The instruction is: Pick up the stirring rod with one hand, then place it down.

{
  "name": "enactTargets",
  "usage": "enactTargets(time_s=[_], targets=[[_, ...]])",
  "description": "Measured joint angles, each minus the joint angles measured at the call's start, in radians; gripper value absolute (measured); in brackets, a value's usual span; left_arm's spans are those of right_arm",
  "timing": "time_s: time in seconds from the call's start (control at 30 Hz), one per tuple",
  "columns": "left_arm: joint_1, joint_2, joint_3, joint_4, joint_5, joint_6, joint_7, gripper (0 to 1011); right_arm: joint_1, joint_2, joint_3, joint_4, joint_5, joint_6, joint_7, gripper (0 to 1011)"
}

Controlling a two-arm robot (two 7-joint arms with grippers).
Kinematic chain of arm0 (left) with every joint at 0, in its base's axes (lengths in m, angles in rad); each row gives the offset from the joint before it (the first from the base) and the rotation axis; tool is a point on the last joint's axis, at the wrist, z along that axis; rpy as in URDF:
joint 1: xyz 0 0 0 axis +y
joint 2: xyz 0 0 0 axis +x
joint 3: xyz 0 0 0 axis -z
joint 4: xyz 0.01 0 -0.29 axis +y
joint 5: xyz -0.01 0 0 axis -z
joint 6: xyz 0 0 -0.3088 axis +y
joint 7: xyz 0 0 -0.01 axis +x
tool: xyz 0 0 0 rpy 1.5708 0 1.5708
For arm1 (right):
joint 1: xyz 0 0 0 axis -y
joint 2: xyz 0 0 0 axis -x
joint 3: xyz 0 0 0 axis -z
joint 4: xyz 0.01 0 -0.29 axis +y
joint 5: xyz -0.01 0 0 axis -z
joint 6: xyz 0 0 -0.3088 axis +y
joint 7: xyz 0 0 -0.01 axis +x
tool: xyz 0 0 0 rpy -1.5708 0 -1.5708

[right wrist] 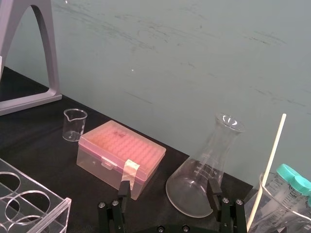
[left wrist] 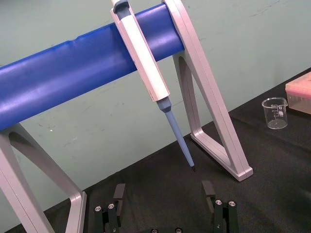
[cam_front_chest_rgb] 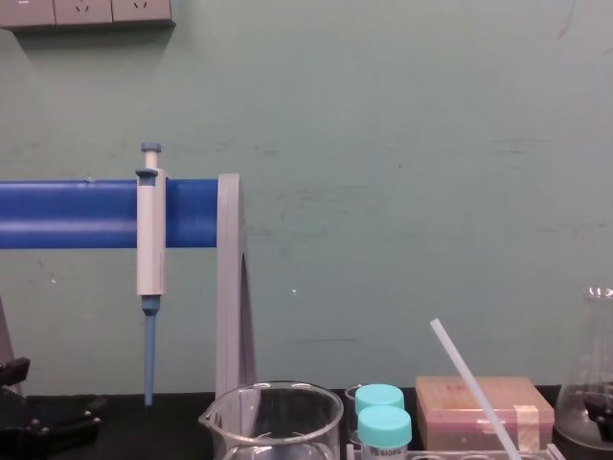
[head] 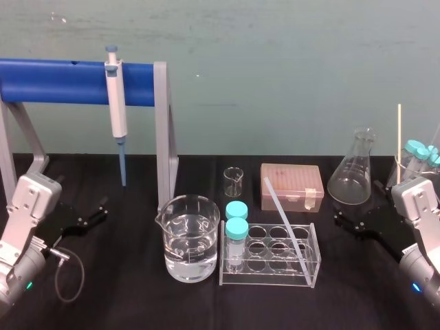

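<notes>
Now the stirring rod [head: 283, 216] leans slantwise in the rack [head: 265, 282]. Right hand [head: 354, 220], spread, waits nearer, right of the rack; left hand [head: 93, 212], spread, sits farther.

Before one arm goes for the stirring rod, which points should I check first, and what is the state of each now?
1. Stirring rod leans in the clear rack, upper end free: ok.
2. Right gripper open and empty: ok.
3. Left gripper open and empty: ok.
4. Rod apart from the capped vials: ok.
5. Space directly ahead of the right gripper free: not ok, the flask stands there.
6. Rod's lower end seated in a rack hole: cannot tell.
</notes>
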Motion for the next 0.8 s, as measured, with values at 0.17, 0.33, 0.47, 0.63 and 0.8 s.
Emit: enactTargets(time_s=[0.17,0.33,0.47,0.63,0.8], targets=[[0.0,0.0,0.0,0.0,0.0,0.0,0.0,1000,0.0,0.0,0.0,0.0,0.0,0.0,0.0,1004],[0.0,0.0,0.0,0.0,0.0,0.0,0.0,1000,0.0,0.0,0.0,0.0,0.0,0.0,0.0,1004],[0.0,0.0,0.0,0.0,0.0,0.0,0.0,1000,0.0,0.0,0.0,0.0,0.0,0.0,0.0,1004],[0.0,0.0,0.0,0.0,0.0,0.0,0.0,1000,0.0,0.0,0.0,0.0,0.0,0.0,0.0,1004],[0.0,0.0,0.0,0.0,0.0,0.0,0.0,1000,0.0,0.0,0.0,0.0,0.0,0.0,0.0,1004]])
